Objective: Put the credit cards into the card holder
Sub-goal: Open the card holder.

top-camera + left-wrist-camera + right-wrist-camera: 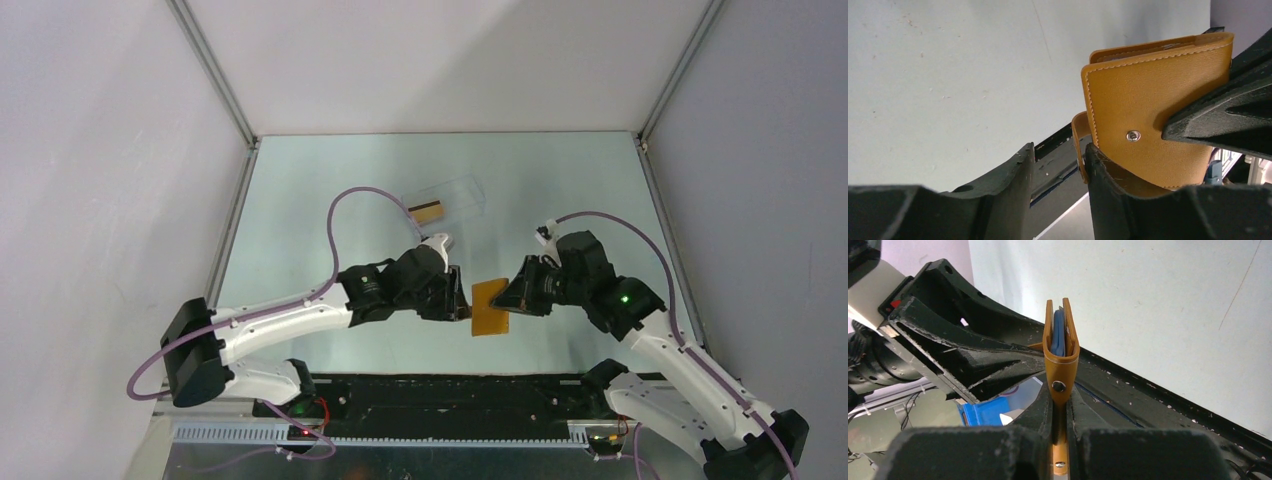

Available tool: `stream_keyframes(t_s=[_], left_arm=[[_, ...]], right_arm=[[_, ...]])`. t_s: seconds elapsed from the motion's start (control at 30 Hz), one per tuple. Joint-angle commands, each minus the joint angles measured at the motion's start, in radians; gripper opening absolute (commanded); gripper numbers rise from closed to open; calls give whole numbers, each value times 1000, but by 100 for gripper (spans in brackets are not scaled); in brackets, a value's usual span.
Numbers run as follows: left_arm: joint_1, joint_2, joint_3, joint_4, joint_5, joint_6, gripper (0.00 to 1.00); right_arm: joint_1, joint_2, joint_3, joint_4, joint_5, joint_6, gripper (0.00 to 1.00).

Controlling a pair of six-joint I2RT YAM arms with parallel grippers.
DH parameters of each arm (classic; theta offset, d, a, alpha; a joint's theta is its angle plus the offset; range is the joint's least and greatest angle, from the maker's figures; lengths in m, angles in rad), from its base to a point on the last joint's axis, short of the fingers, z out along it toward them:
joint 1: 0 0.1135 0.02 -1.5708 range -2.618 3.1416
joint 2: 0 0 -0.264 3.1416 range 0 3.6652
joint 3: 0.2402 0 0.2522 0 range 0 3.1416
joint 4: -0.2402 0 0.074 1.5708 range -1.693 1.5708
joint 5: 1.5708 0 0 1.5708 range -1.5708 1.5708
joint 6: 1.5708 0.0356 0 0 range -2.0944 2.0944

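While the right gripper (1060,399) is clamped on one edge of the card holder (1061,365), the left gripper (1058,150) stands beside it with its jaws apart.

The right fingers press flat on both faces of the orange-tan holder. It is folded nearly shut, with blue-grey lining showing between its two leaves. In the left wrist view the snap strap (1078,145) lies in the gap between the left fingers, against one of them, and nothing is squeezed. The holder's stitched face with its metal snap leans over that finger. From above, the holder sits between the two grippers near the front edge of the table (330,200). Well behind it lies a clear plastic box (462,192), with a credit card (427,211) with a dark stripe inside.
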Motion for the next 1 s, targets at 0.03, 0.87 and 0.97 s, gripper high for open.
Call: stream_keyframes(t_s=[0.03,0.87,0.97], left_arm=[[8,-13,-26,126,63,-24,48],[96,-306,-200,228,-30,-37,0],[115,-321,-225,258,7,-40,22]], right_arm=[[-15,-29,44,49,-52,19,0],[-24,-29,42,54,-69,-3,2],[-24,-26,42,68,-79,-2,2]])
